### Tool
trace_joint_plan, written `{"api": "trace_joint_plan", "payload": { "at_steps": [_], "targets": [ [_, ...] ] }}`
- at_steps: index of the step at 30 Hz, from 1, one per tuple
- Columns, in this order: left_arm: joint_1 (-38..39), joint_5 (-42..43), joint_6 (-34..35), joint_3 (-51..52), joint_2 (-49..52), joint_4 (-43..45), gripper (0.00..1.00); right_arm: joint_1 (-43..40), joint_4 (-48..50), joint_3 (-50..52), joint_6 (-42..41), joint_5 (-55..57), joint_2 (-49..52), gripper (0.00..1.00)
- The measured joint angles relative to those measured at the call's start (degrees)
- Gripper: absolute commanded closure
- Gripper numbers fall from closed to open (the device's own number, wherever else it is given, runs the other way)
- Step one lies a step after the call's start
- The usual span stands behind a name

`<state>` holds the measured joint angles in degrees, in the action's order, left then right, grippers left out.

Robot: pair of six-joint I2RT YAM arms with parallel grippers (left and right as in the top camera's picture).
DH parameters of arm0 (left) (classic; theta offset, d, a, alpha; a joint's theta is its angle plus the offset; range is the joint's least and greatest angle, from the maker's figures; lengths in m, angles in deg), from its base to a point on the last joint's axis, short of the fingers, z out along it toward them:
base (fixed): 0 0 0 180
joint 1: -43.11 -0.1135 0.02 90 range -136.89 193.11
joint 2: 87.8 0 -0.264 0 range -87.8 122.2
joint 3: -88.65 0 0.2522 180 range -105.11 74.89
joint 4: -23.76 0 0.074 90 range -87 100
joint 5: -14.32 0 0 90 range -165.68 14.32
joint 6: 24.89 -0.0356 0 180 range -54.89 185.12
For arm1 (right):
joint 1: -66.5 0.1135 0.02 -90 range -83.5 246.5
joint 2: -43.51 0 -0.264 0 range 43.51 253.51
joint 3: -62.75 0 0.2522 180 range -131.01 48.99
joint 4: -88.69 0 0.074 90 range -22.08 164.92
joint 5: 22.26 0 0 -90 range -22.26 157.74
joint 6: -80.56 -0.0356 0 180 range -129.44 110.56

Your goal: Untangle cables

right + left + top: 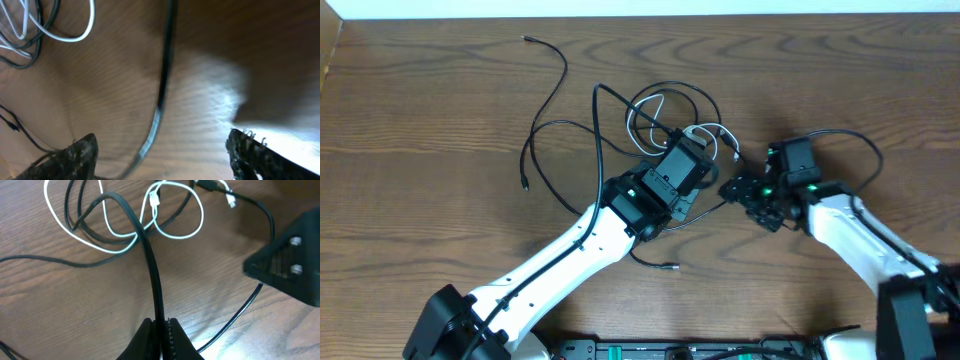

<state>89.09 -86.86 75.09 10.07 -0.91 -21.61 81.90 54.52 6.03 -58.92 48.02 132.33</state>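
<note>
Left end effector (pixel 160 326) pinches black cable (pixel 151 267); white cable (pixel 175 238) beyond.

Black cables (pixel 156 285), one white cable (pixel 175 237), brown wood-grain table (pixel 420 150)

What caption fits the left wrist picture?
Left gripper pinches a black cable that crosses the looped white cable.

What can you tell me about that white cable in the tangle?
The white cable is a thin, glossy, plastic-looking cord. It lies slack on the wooden table in several loose loops. A small white plug shows at one end. It is mixed in with the black cables, which cross it and run through its loops. Nothing grips it in these views.
</note>
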Motion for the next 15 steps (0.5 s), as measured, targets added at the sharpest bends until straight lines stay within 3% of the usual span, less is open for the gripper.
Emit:
{"api": "trace_joint_plan", "payload": {
  "at_steps": [4,8,9,15],
  "targets": [
    [0.0,-0.2,0.0,0.0,0.0,-1.44,0.92,1.38,2.67,0.0,-2.47,0.02,1.38,0.49],
    [-0.66,-0.33,0.66,0.0,0.0,-1.57,0.93,1.57,3.1,0.0,-4.11,0.02,1.55,0.92],
    [-1.16,-0.35,1.05,0.0,0.0,-1.57,0.93,1.57,2.89,0.0,-4.42,0.02,1.55,0.99],
    [-6.88,-0.35,3.74,0.0,0.0,-2.95,0.92,1.29,1.42,0.0,-3.28,0.94,1.57,0.99]
  ]
}}
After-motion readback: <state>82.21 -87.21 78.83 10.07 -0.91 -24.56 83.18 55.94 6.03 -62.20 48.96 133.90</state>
